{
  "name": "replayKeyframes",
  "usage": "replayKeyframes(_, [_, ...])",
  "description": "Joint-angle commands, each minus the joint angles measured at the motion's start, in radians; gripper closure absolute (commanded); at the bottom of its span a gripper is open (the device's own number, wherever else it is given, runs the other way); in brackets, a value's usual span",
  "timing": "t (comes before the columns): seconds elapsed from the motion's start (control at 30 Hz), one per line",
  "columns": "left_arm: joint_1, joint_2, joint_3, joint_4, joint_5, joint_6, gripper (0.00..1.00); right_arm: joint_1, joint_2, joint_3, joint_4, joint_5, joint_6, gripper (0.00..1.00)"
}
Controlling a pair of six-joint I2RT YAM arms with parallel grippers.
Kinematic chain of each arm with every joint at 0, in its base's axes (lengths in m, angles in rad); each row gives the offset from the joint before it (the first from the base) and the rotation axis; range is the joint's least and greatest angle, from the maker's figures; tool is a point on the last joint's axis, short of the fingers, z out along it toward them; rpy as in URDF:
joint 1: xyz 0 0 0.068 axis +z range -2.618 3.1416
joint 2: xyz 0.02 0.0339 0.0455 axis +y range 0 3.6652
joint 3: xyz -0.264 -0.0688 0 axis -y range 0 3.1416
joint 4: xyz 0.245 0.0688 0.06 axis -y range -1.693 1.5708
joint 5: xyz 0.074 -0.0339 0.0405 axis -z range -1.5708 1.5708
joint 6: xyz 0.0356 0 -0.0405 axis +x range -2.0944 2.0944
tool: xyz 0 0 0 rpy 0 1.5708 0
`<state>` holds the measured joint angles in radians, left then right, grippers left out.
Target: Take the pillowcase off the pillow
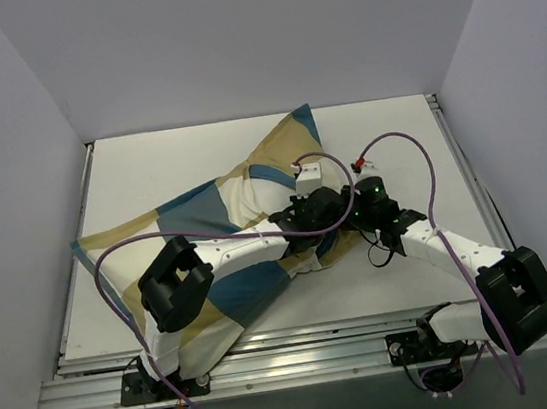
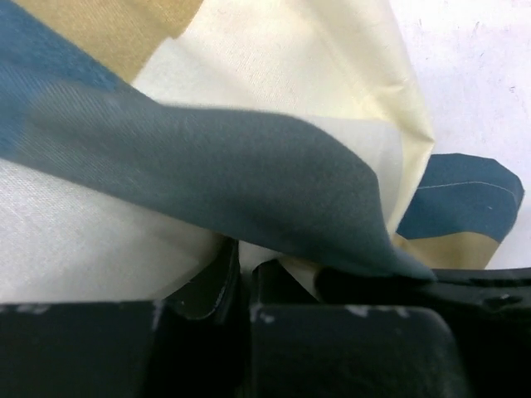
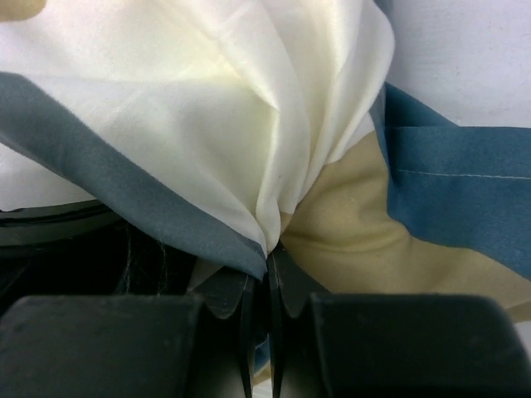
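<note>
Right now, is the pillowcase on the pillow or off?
On. In the top view the pillowcase lies plump and filled on the table, and no bare pillow shows anywhere. The right gripper pinches its cloth.

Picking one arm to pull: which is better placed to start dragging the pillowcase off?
Right, probably. The right end effector is shut on a bunched fold of the pillowcase, ready to pull. Cloth drapes over the left end effector, so its grip is unclear.
</note>
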<state>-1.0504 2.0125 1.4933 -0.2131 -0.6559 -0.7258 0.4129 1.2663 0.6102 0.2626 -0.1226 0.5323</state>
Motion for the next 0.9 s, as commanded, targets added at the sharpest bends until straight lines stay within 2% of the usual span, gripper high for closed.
replayKeyframes(0.0, [0.050, -0.036, -0.125, -0.131, 0.029, -0.003, 0.98, 0.007, -0.016, 0.045, -0.089, 0.110, -0.006, 0.98])
replayKeyframes(0.1, [0.062, -0.138, -0.200, -0.129, 0.042, 0.034, 0.98, -0.017, -0.036, 0.057, -0.163, 0.217, -0.021, 0.98])
replayKeyframes(0.4, [0.090, -0.377, -0.390, -0.147, 0.182, 0.072, 0.98, -0.209, -0.096, 0.066, -0.287, 0.262, -0.061, 0.98])
replayKeyframes(0.6, [0.121, -0.538, -0.492, -0.181, 0.202, 0.049, 0.98, -0.218, -0.094, 0.056, -0.292, 0.264, -0.064, 0.98])
replayKeyframes(0.77, [0.237, -0.632, -0.513, -0.229, 0.191, 0.045, 0.98, -0.229, -0.110, 0.017, -0.293, 0.278, -0.058, 0.99])
replayKeyframes(0.87, [0.280, -0.687, -0.521, -0.215, 0.232, 0.046, 0.98, -0.232, -0.130, -0.019, -0.278, 0.281, -0.043, 0.99])
